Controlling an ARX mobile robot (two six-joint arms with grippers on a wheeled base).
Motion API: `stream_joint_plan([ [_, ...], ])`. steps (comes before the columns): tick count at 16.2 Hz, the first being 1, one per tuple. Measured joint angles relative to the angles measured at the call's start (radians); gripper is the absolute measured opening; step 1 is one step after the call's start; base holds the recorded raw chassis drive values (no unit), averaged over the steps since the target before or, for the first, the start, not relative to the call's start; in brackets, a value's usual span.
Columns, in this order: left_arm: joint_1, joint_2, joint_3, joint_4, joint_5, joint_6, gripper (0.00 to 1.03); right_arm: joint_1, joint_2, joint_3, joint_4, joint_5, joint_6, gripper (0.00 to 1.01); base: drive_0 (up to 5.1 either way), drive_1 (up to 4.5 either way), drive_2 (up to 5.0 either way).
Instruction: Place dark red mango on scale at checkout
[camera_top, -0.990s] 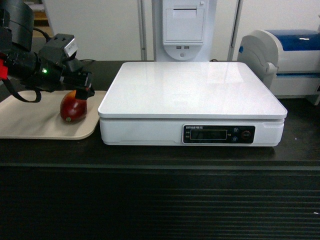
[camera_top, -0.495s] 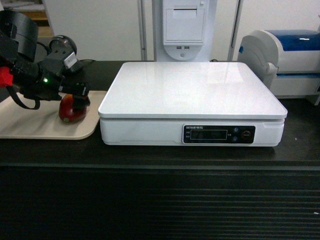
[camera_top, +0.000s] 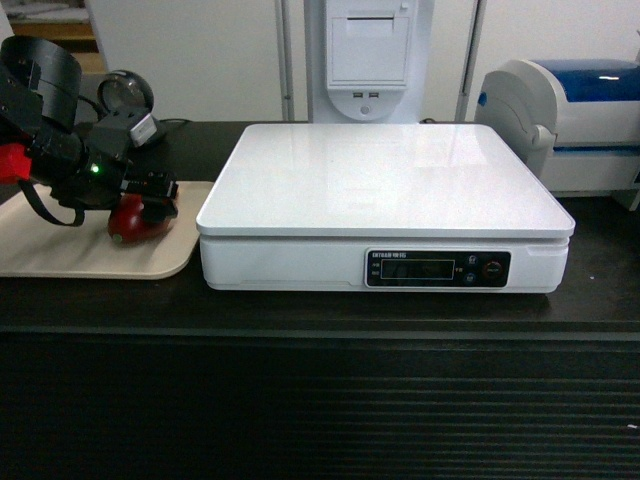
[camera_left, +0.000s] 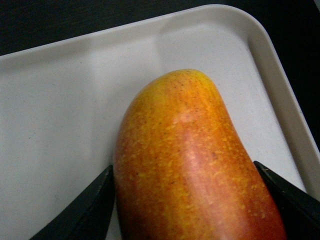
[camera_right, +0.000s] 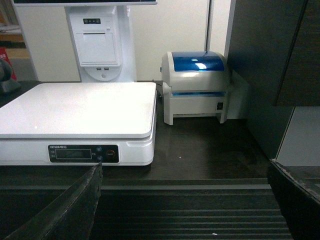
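Dark red mango (camera_top: 133, 222), an oval glossy fruit with a yellow-orange speckled flank seen close in the left wrist view (camera_left: 195, 165), is found lying on the flat beige tray (camera_top: 70, 255) with rounded corners, near the tray's right edge. It is straddled by the black left gripper (camera_top: 150, 200), whose two dark fingers (camera_left: 80, 210) are seen at either side of the fruit, right against its skin; whether they are pressed tight on it cannot be told. The tray is set on the long dark brown-black checkout counter (camera_top: 320, 310) with a horizontally ribbed front, just to the left of the large white flat-topped scale (camera_top: 385, 185). The scale's glossy square platform is seen bare, and its dark front display panel (camera_top: 437, 268) with buttons faces the camera. A white-and-blue printer (camera_right: 196, 85) stands beside the scale on the right, and a white receipt terminal (camera_top: 368, 55) rises behind it. The right gripper (camera_right: 185, 210) is held before the counter front, its black fingers spread wide apart with nothing between them.
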Motion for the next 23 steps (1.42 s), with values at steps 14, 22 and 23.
stream_joint_plan([
  [14,-0.25,-0.434,-0.165,0.071,0.035,-0.092,0.63,0.0,0.0,0.0,0.0,0.0,0.0,0.98,0.0,0.0,0.0],
  [22,-0.489,-0.242,0.004,-0.03,0.01,-0.264,0.63,0.0,0.0,0.0,0.0,0.0,0.0,0.98,0.0,0.0,0.0],
  [23,-0.49,-0.188,0.073,-0.063,0.002,-0.321,0.63,0.0,0.0,0.0,0.0,0.0,0.0,0.98,0.0,0.0,0.0],
])
